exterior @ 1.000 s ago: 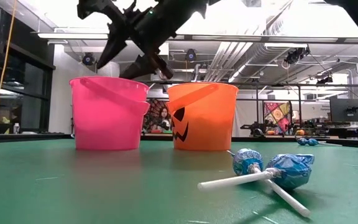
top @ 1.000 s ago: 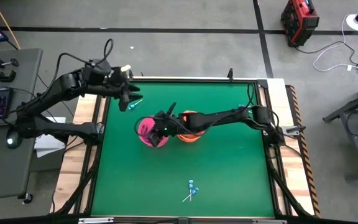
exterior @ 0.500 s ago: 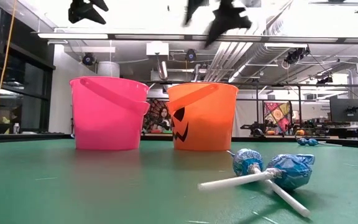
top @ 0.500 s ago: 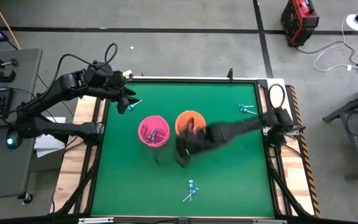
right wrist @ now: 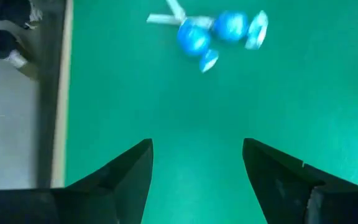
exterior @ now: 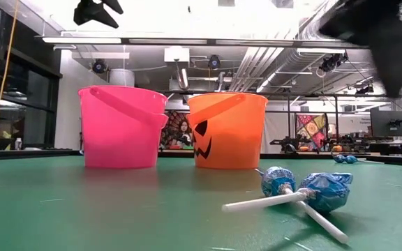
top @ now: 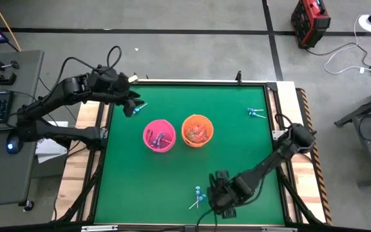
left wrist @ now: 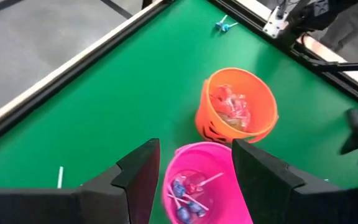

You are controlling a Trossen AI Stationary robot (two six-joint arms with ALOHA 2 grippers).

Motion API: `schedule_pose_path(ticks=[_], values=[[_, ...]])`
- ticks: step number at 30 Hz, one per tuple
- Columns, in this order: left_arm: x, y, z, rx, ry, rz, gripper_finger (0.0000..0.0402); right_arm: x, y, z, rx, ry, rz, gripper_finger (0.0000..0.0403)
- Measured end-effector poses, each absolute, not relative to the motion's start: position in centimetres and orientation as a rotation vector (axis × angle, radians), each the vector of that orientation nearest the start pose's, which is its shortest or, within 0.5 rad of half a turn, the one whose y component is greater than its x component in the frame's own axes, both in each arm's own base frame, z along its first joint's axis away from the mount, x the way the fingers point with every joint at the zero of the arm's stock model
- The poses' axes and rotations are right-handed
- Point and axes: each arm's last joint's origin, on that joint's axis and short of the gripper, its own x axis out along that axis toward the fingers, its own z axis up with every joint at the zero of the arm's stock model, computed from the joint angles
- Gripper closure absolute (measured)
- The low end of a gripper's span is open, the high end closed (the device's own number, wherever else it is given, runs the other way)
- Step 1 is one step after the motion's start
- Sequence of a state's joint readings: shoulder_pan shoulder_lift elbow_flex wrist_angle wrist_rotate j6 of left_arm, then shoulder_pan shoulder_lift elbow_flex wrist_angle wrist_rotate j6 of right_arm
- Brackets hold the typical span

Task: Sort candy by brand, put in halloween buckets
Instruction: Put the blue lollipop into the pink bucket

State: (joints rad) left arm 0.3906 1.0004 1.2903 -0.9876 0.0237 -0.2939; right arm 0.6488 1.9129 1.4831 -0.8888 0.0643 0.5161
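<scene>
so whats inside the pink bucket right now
The pink bucket holds several blue-headed lollipops on white sticks, seen from above. Whatever lies beneath them at the bottom is covered, and the left gripper's fingers hide part of the rim.

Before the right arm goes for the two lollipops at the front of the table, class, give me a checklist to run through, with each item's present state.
1. Right gripper open and empty: ok.
2. Lollipops lying free on the table, nothing on top of them: ok.
3. Right gripper lined up over the lollipops: not ok, they lie ahead of the fingers, off to one side.
4. Pink bucket upright, already holding blue lollipops: ok.
5. Left gripper out of the way, near the table's back left corner: ok.
6. Whether the two sticks are tangled: cannot tell; they cross.
</scene>
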Motion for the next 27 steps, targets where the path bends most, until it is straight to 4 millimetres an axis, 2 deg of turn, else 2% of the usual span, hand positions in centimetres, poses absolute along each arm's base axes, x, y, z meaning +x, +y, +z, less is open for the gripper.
schedule_pose_path(ticks=[8,12,19,27], values=[[16.1,5.3,39.1,-0.484,0.624,0.423,0.0212,32.8,21.3,19.4,-0.288,1.132,0.398,0.0161],[16.3,4.7,39.1,-0.499,0.623,0.417,0.0212,33.4,21.2,18.3,-0.297,1.144,0.467,0.0163],[16.5,3.9,39.1,-0.471,0.619,0.441,0.0212,34.4,22.5,16.2,-0.288,1.093,0.482,0.0187],[16.6,3.7,39.1,-0.478,0.617,0.449,0.0212,34.7,22.4,14.4,-0.319,1.131,0.434,0.0209]])
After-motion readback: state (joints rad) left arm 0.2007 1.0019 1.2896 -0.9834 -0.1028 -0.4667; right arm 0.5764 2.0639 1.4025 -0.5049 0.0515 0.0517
